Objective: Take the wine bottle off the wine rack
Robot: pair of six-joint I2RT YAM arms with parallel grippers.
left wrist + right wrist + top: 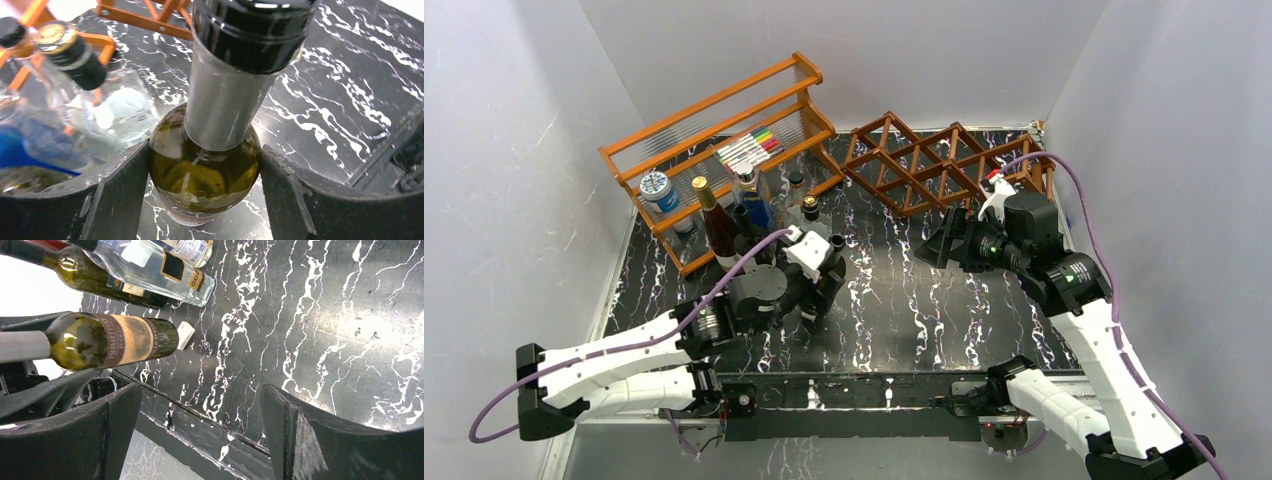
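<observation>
Wine bottle (205, 180) upright, clasped in our left claw (204, 155), left of the wine rack (944, 160); our right claw (200, 390) spread wide.

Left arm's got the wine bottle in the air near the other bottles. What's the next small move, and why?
Probably lower the bottle to the table by the other bottles, then open the left end effector and release. The wine bottle is off the wine rack, upright, and is still held above the table near the other bottles. The right end effector is open and empty.

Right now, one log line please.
left end effector: shut on green glass wine bottle | right end effector: open, empty | dark reddish-brown wooden lattice wine rack: no bottle visible
</observation>
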